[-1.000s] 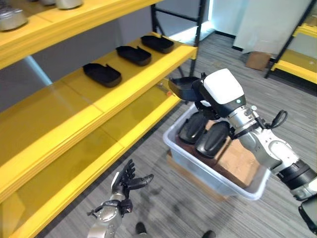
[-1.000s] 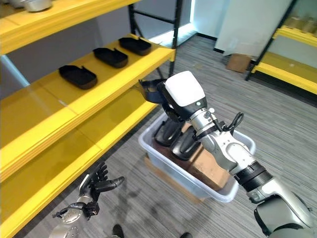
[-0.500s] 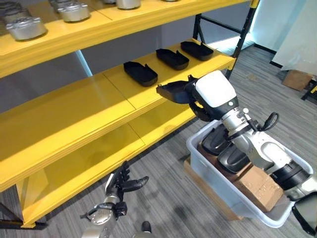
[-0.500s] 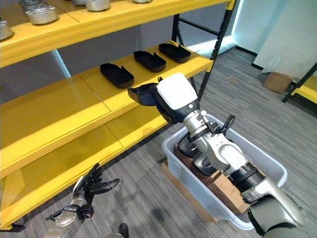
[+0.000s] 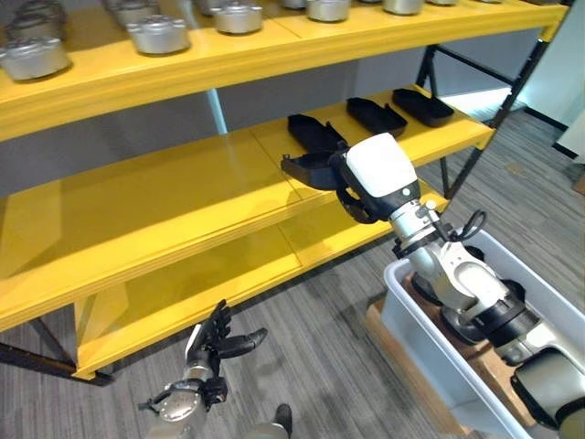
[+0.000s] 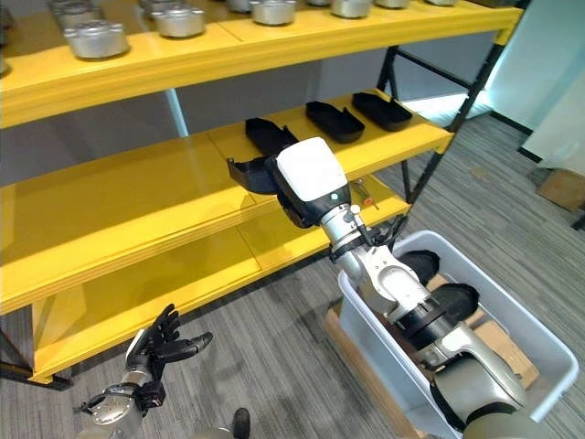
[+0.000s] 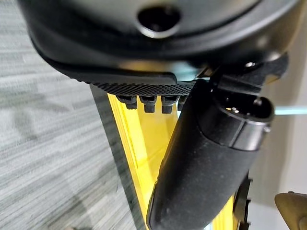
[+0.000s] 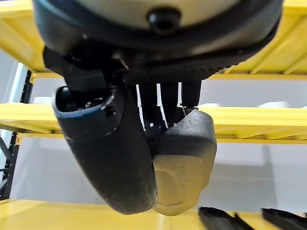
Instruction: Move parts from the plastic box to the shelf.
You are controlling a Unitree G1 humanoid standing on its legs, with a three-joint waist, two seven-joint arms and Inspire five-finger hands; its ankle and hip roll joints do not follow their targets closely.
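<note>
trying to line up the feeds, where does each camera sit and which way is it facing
Left eye view: on the head, looking down at the yellow shelf; right hand holds a black part, left hand low.
Right eye view: same head, shares that scene plus the plastic box.
Left wrist view: on the left wrist, along the hand towards the shelf and floor.
Right wrist view: on the right wrist, facing the shelf, fingers round the part.
</note>
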